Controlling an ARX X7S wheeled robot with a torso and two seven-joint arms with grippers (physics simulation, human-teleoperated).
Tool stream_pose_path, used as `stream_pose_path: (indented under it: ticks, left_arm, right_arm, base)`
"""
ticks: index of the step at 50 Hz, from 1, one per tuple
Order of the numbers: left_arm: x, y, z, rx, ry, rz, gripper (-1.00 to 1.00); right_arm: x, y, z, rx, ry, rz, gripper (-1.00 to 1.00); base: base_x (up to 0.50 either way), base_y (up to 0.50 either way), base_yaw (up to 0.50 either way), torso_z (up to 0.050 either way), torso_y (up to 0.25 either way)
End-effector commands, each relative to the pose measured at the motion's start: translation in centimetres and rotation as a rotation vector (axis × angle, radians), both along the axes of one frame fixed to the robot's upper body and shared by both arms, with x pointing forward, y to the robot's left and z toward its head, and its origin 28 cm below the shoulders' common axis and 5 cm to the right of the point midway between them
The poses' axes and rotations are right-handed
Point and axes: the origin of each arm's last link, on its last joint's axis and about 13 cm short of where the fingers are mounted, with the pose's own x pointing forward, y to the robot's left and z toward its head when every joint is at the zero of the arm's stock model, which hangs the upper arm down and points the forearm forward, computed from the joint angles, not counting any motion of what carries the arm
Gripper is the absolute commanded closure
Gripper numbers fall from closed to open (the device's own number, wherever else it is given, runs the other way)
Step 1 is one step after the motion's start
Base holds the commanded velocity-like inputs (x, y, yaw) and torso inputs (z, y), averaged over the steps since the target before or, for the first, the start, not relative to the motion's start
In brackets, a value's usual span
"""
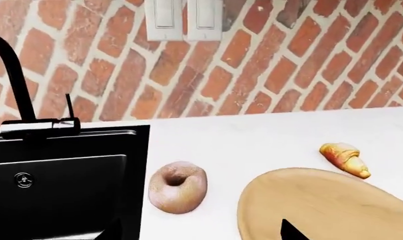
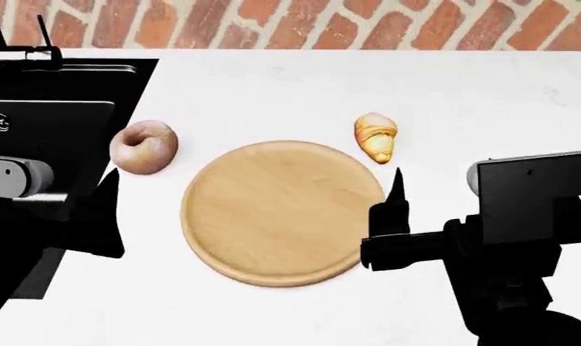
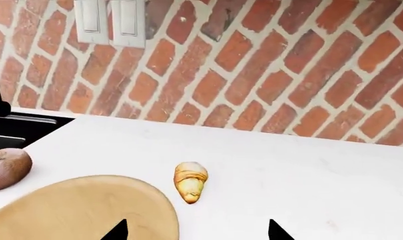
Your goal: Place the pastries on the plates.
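Note:
One croissant (image 2: 375,137) lies on the white counter just beyond the right rim of the tan wooden plate (image 2: 281,216), apart from it. The plate holds nothing. My right gripper (image 3: 196,232) is open and hovers short of the croissant (image 3: 191,181), one fingertip over the plate's edge (image 3: 88,210), the other over bare counter. In the head view its fingertip (image 2: 396,189) shows at the plate's right rim. My left gripper (image 1: 201,235) is open, one finger over the plate (image 1: 321,205), the other side lost against the black sink.
A sugared doughnut (image 2: 143,148) rests between the plate and the black sink (image 2: 60,94) at the left, with the tap (image 1: 15,80) behind it. A brick wall (image 3: 255,65) with light switches (image 1: 185,20) closes the back of the counter.

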Motion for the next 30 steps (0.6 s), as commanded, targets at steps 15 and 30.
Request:
stream_pose_path:
  ticks: [15, 30]
  left_arm:
    - [0.72, 0.50, -0.09, 0.047, 0.040, -0.008, -1.00]
    - [0.82, 1.10, 0.07, 0.058, 0.035, 0.011, -1.00]
  right_arm:
    - [0.57, 0.03, -0.24, 0.005, 0.047, 0.021, -1.00]
    - [0.62, 0.09, -0.20, 0.008, 0.056, 0.025, -1.00]
  base:
    - [0.50, 0.00, 0.00, 0.000, 0.001]
    - [0.47, 0.00, 0.00, 0.000, 0.001]
